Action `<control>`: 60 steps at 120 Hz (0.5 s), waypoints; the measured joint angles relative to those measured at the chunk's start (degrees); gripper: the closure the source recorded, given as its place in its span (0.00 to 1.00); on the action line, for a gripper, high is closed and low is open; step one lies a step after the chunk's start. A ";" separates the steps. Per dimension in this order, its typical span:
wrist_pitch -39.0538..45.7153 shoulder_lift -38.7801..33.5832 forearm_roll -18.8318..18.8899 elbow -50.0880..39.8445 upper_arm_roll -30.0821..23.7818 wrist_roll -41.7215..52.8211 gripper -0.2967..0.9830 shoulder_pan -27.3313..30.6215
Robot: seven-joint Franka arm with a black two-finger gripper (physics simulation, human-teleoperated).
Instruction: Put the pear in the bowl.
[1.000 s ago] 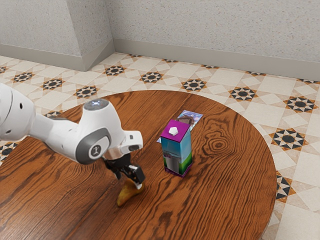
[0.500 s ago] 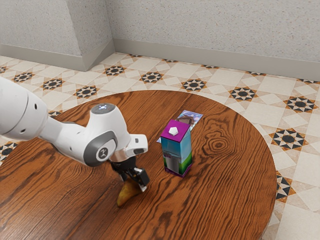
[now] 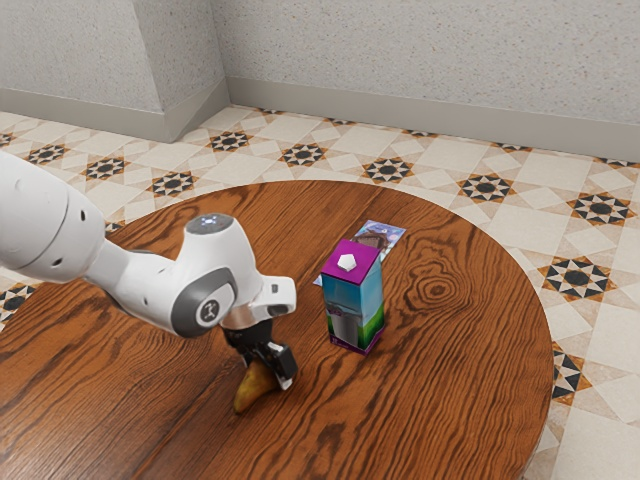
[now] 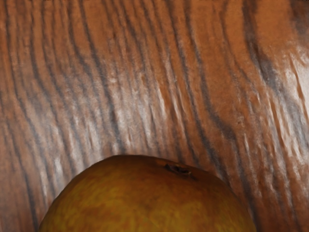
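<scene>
As our gripper [image 3: 270,374] sits low at the pear [image 3: 255,390], we cannot tell its opening or hold; the carton [image 3: 354,300] stands upright nearby.

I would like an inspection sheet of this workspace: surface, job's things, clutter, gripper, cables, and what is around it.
Surface: round wooden table, dark grain, with shiny patches in the wrist view.
Job's things: yellow-brown pear on the table, at the gripper.
Clutter: upright carton with purple top; printed card lying flat, partly hidden behind it.
Gripper: low, at the pear; whether it grips, I cannot tell.
Cables: nothing seen.
Surroundings: patterned tile floor; speckled wall with grey baseboard.
</scene>
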 joint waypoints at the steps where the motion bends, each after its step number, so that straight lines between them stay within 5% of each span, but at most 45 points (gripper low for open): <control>1: 0.01 0.02 -0.01 0.02 0.00 0.03 0.25 0.00; 30: 0.17 0.06 -0.06 0.15 0.25 0.86 0.40 0.00; 60: 0.06 -0.51 0.15 0.15 0.35 1.24 0.43 -0.01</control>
